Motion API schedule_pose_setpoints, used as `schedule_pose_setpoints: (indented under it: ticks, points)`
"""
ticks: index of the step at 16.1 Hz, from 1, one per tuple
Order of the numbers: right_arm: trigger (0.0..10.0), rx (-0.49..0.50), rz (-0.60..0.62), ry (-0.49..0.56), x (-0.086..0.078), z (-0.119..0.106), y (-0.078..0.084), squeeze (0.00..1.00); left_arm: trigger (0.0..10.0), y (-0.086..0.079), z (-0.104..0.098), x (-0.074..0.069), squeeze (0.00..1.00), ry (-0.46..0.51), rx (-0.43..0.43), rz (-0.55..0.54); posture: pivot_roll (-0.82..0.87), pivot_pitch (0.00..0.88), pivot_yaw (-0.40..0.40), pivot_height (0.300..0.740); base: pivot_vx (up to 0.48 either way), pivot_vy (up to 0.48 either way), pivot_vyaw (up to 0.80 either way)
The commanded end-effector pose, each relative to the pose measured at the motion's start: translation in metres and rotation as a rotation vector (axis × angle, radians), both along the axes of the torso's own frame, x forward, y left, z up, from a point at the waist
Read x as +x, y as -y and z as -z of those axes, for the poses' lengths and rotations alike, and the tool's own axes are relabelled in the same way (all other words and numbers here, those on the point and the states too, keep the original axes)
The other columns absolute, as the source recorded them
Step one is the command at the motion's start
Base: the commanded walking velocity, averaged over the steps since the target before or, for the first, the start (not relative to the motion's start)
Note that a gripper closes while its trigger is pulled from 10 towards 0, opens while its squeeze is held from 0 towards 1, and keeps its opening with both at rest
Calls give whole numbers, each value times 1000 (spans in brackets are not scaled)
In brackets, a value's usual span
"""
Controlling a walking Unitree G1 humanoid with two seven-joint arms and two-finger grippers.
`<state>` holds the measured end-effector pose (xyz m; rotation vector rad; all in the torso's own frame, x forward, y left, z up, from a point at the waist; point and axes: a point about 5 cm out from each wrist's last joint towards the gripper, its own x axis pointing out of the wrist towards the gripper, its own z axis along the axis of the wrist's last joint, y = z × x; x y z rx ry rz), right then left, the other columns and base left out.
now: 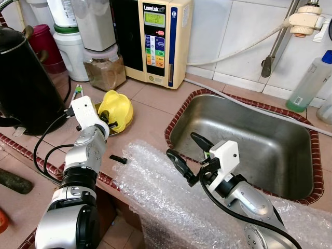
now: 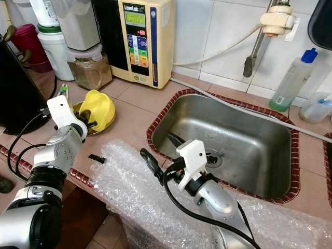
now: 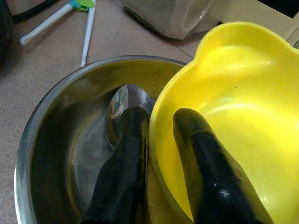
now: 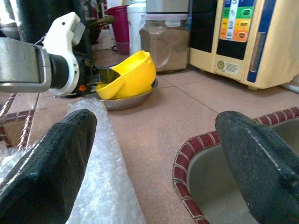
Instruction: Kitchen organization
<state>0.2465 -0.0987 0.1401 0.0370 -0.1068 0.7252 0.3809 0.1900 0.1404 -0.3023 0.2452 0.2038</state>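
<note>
The left gripper (image 3: 159,140) pinches the yellow plastic bowl's (image 3: 233,107) rim; tilting could spill it from the steel bowl (image 3: 51,121). The right gripper (image 1: 188,154) hovers, spread and empty.

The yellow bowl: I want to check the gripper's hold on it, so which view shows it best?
The left wrist view: the yellow bowl is close up, its rim between the left gripper fingers, tilted inside the steel bowl. Both eye views show it small, partly behind the arm; the right wrist view shows it distant, side-on.
</note>
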Motion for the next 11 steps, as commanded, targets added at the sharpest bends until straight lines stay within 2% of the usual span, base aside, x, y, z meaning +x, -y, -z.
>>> schedule_pose_setpoints:
  ticks: [1,6,11]
  points:
    - [10000,-1,-44,15,-3,-6,-4,0,0,-2,1,-1,0,0,4,0,-4,30,24,740,0,0,0]
    - [10000,-14,-66,4,-4,-4,-5,0,0,4,-8,-1,0,85,86,46,-4,30,24,740,0,0,0]
    - [10000,-42,-23,7,0,-2,-1,0,0,9,-9,-3,0,121,104,62,-8,29,27,740,0,0,0]
